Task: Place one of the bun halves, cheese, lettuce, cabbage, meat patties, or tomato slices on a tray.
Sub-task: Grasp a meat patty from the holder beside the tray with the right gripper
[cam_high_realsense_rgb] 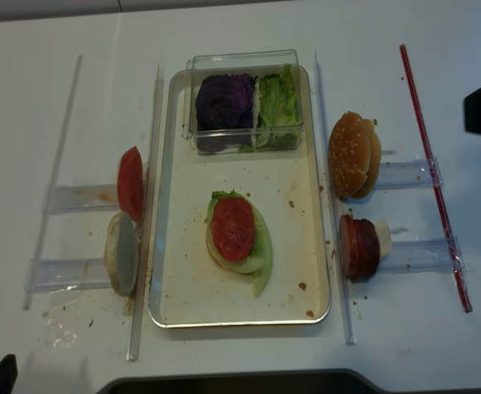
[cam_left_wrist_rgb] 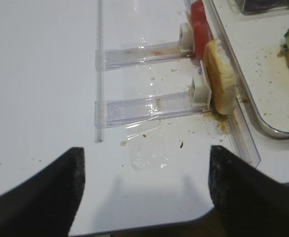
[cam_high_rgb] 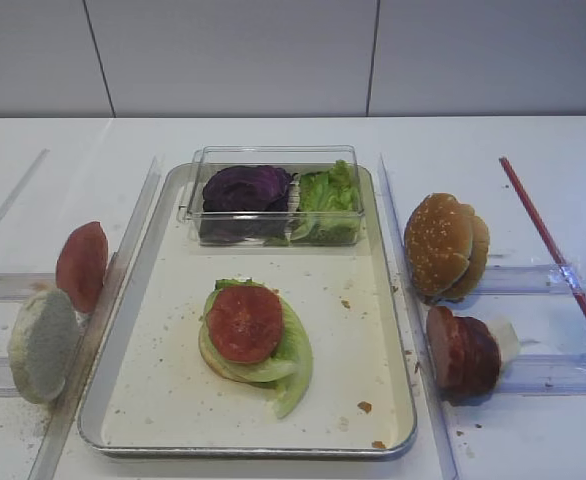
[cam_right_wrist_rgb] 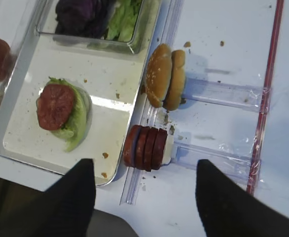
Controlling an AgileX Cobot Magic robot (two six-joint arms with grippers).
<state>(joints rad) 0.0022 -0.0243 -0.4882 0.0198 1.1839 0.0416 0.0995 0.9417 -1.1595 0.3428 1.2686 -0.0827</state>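
On the silver tray [cam_high_rgb: 163, 400] lies a stack: a bun half, lettuce [cam_high_rgb: 291, 352] and a tomato slice [cam_high_rgb: 244, 322] on top. Right of the tray stand sesame bun halves [cam_high_rgb: 439, 245] and several meat patties [cam_high_rgb: 462, 352] on edge in clear holders. Left of it stand another tomato slice [cam_high_rgb: 81, 265] and a pale bun half [cam_high_rgb: 43, 345]. Cabbage [cam_high_rgb: 245, 188] and more lettuce fill a clear box. No cheese shows. My right gripper [cam_right_wrist_rgb: 144, 161] hangs open above the table just before the patties [cam_right_wrist_rgb: 146, 147]. Over bare table left of the pale bun half [cam_left_wrist_rgb: 220, 76], my left gripper [cam_left_wrist_rgb: 145, 149] is open and empty.
The clear box [cam_high_rgb: 273, 155] sits at the tray's far end. Long clear rails [cam_high_rgb: 405, 260] run along both sides of the tray. A red rod [cam_high_rgb: 553, 245] lies at the far right. Crumbs dot the tray floor and the table near the left holders [cam_left_wrist_rgb: 149, 106].
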